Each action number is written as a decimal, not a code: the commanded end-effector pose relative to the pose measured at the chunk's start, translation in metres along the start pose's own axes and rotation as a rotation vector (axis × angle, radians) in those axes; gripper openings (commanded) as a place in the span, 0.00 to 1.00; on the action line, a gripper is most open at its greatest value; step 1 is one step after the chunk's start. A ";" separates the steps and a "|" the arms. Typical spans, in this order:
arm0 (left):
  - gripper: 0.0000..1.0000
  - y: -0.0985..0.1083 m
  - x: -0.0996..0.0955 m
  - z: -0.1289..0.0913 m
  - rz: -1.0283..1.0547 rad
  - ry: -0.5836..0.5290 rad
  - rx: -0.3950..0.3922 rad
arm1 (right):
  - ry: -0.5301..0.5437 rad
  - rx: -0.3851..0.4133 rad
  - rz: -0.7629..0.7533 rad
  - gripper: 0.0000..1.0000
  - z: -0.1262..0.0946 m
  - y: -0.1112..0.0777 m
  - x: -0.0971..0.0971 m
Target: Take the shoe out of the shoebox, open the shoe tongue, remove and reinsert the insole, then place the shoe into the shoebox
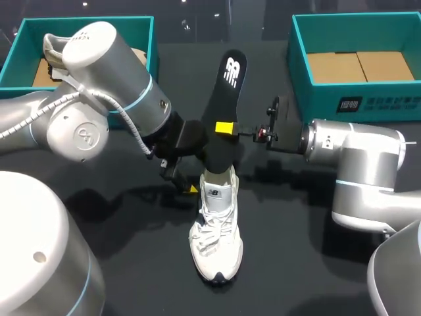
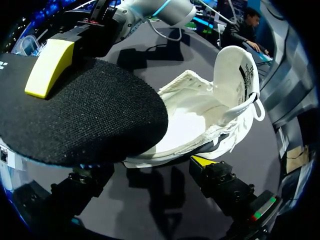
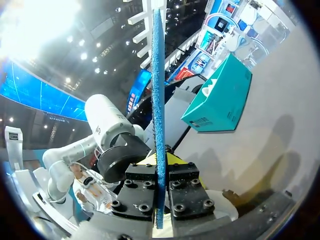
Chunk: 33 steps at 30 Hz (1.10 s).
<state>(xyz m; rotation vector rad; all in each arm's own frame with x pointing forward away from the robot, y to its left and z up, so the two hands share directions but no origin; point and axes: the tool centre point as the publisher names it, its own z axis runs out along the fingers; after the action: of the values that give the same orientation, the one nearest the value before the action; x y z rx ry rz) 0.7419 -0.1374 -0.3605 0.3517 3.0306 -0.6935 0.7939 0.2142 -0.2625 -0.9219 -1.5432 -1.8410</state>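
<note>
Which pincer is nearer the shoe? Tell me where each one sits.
Left. The left pincer sits right beside the heel of the shoe. The right pincer is farther off, beyond the heel, shut on the insole and not touching the shoe.

right gripper point(image 3: 159, 167): two black bolted finger blocks pressed against either side of thin flat blue-edged insole point(image 3: 158, 90); yellow tips just showing past blocks; insole seen edge-on, upright, running straight out ahead from between fingers; teal cardboard shoebox point(image 3: 220, 97) standing on table point(image 3: 270, 145) ahead, off to one side of insole, well apart from gripper; on insole's other side, silver-white rounded left arm point(image 3: 107, 127), its black end just beyond finger blocks; small white curved patch beside blocks, too little shown to identify
</note>
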 end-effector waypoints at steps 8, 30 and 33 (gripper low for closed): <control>1.00 -0.001 -0.001 0.000 0.001 0.002 -0.002 | 0.041 0.015 -0.022 0.00 0.005 -0.002 -0.008; 1.00 -0.001 -0.001 0.000 0.001 0.002 -0.002 | 0.108 0.037 -0.106 0.00 0.000 -0.019 -0.017; 1.00 -0.001 -0.001 0.000 0.001 0.002 -0.002 | 0.106 0.044 -0.107 0.00 0.001 -0.020 -0.016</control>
<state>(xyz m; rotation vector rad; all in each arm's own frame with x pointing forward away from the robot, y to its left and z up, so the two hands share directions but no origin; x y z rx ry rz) 0.7421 -0.1375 -0.3605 0.3520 3.0309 -0.6937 0.7890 0.2167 -0.2871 -0.7213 -1.5848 -1.8931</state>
